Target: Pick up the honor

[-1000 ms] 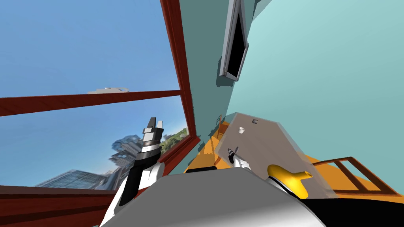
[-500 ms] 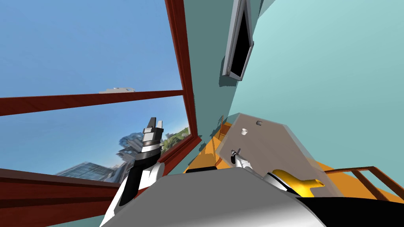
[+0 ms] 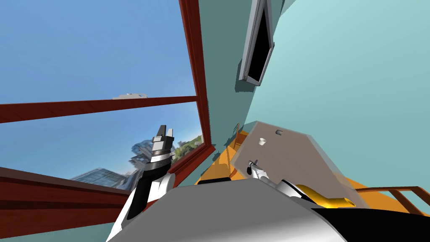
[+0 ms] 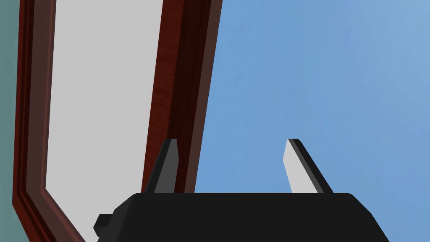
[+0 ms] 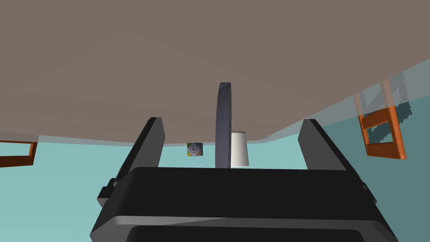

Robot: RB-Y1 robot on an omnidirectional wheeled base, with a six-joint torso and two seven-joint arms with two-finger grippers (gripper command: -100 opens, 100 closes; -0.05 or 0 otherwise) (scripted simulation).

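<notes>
R gripper (image 5: 232, 121): fingers spread wide, nothing pinched, w/ a clear gap btw each blade and the honor (image 5: 224, 126). The honor sits btw the two fingers, roughly mid-gap and touching neither. It shows edge-on as a thin, dark grey-violet slab, upright w/ a rounded far end; its near end is hidden behind the gripper's dark body, so can't tell what it rests on. Behind it spreads the grey-brown table top (image 5: 168, 63), flat and bare around the slab. Just beside the honor but further out along the table stands a small white cup (image 5: 239, 149) (one side covered by the slab). Near the cup but apart from it is a tiny cube (image 5: 195, 149) w/ a round pattern on its face. Past the table's edge comes the teal wall (image 5: 294, 201), and orange chair frames (image 5: 380, 130) show at either side. In the head view the R arm reaches over the table's near corner, w/ cup and cube further in, well apart from the hand. A yellow curved thing (image 3: 331, 201) lies by the table's near edge, beside the R forearm; contact unclear. L gripper (image 4: 232, 143): blades also apart, empty, held up on the robot's left, well away from the table.
</notes>
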